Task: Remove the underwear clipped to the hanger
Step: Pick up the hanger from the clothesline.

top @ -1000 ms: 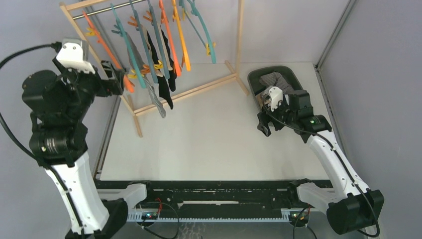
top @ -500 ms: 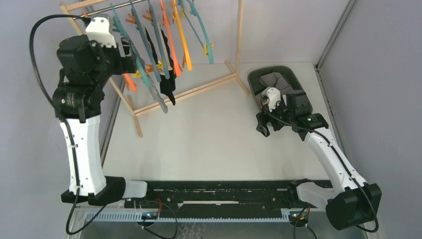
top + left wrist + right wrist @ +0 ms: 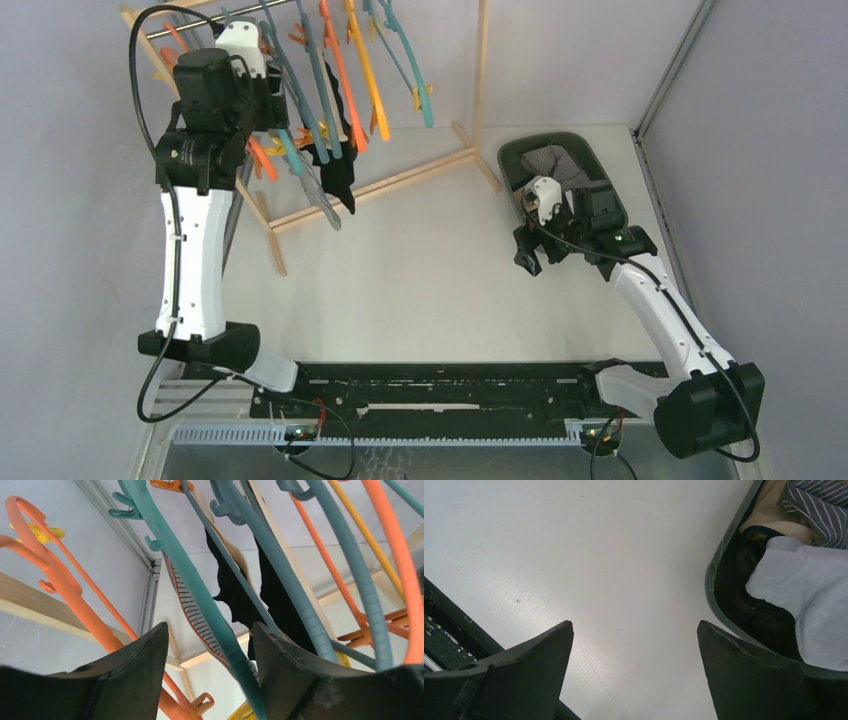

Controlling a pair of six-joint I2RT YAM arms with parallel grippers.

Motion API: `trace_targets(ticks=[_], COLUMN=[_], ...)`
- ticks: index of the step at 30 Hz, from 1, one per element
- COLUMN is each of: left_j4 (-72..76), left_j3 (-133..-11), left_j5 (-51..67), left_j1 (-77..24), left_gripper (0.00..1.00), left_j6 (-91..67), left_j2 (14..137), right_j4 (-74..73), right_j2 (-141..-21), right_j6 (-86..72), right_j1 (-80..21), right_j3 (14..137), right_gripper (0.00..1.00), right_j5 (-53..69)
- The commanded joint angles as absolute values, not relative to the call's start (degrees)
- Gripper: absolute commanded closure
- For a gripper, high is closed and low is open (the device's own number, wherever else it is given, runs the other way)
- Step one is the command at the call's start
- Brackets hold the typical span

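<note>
**Left arm reaching into the hanger rack; right arm waiting by the basket.**

Nearest, the right end effector (image 3: 633,630) hovers over the bench (image 3: 420,270) with jaws spread and empty. It sits just beside the dark basket (image 3: 507,152), probably parked at the drop-off point. Farther back, the left end effector (image 3: 207,630) is raised among the hangers of the wooden rack (image 3: 481,60). It is also released, its fingers straddling a teal hanger (image 3: 192,587) without gripping it, apparently lining up. The black underwear (image 3: 232,597) hangs just beyond, not yet freed.
</note>
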State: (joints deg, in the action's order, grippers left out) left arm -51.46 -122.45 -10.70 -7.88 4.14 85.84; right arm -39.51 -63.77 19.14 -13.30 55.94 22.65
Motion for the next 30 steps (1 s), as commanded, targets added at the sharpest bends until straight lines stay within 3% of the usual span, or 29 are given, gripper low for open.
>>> trace_targets(ticks=[1,21,30], left_j4=[-48.5,-44.6,-43.5], left_j3=[-123.9,-114.5,-113.3], left_j5=[-13.4,-15.3,-14.3], left_j1=[-8.3,-8.2,-8.2], left_gripper=[0.36,0.66,0.85], left_j6=[5.1,6.2,4.9], left_j2=[85.6,81.2,80.1], right_j4=[-37.8,-37.4,-37.4], right_j2=[-63.8,-65.7,-65.7], right_j6=[19.5,21.1,21.2], right_j1=[-14.2,-19.3,-19.6], right_j3=[56.3,55.9,55.9], right_gripper=[0.08,0.09,0.09], right_j5=[23.0,17.6,17.4])
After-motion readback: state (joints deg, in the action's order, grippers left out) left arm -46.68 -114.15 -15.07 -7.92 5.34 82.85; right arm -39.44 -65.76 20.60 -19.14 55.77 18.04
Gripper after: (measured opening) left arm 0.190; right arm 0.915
